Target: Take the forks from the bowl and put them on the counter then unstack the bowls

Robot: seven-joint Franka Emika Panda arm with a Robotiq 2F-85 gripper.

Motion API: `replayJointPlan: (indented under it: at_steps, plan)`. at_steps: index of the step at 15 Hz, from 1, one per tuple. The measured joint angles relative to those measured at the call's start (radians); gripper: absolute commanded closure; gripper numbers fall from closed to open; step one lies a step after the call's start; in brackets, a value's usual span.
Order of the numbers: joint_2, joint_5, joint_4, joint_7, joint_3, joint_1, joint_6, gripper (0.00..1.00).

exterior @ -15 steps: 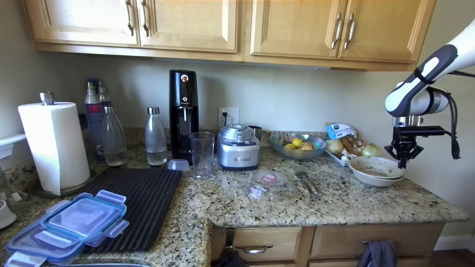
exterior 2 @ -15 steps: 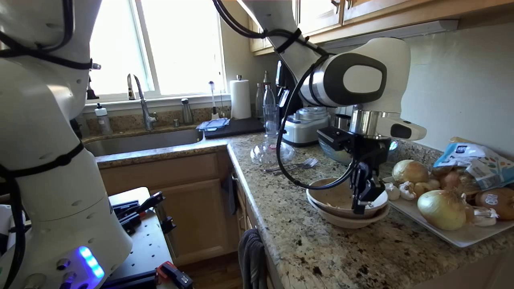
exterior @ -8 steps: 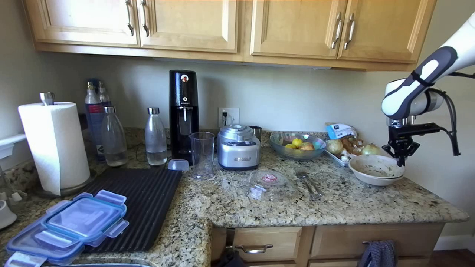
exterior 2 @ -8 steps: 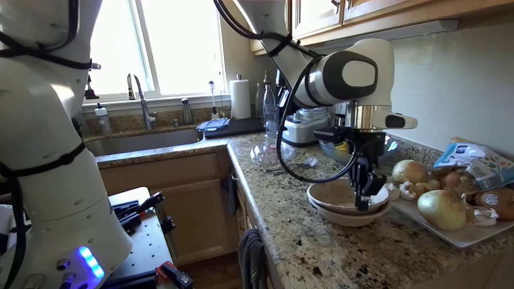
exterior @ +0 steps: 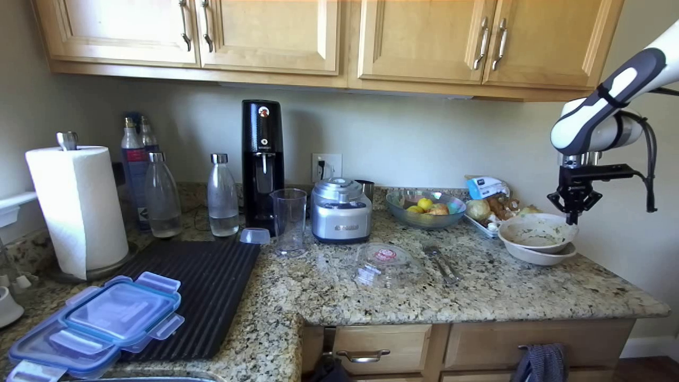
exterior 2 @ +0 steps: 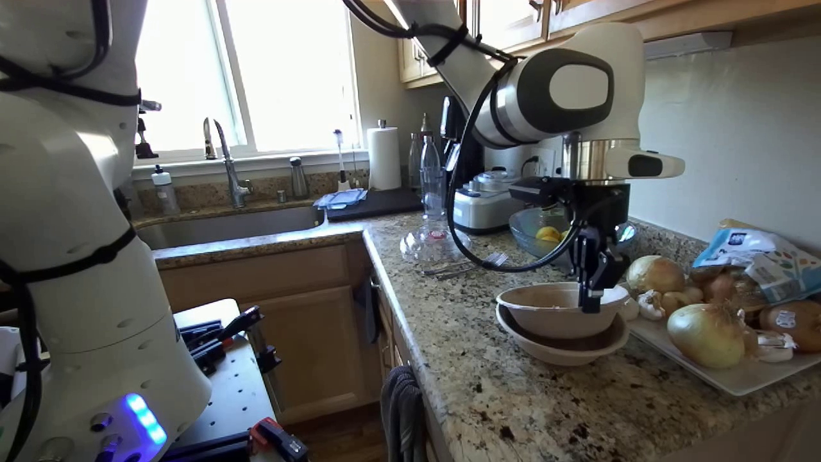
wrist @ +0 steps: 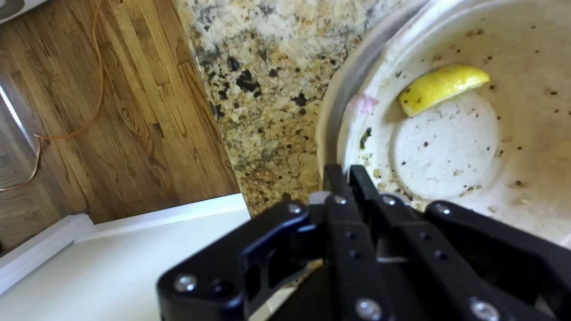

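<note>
Compared with one moment before, the upper bowl has risen, together with the gripper, from the lower bowl, which stands on the counter. The gripper's fingers are brought almost together, and they pinch the upper bowl's rim between them. Whether the two bowls still touch, I cannot tell. One yellow lemon wedge lies inside the upper bowl. The forks lie on the counter, well apart from the bowls.
</note>
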State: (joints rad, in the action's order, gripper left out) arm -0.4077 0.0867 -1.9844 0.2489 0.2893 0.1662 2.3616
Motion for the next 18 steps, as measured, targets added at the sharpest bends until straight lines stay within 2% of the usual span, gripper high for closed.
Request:
replayJointPlan:
  at_steps: [9,18]
  plan:
    - [0.089,-0.168,0.006,-0.113,-0.012,0.051,-0.033,0.94]
    - [0.176,-0.314,0.009,-0.283,-0.065,0.062,-0.055,0.94]
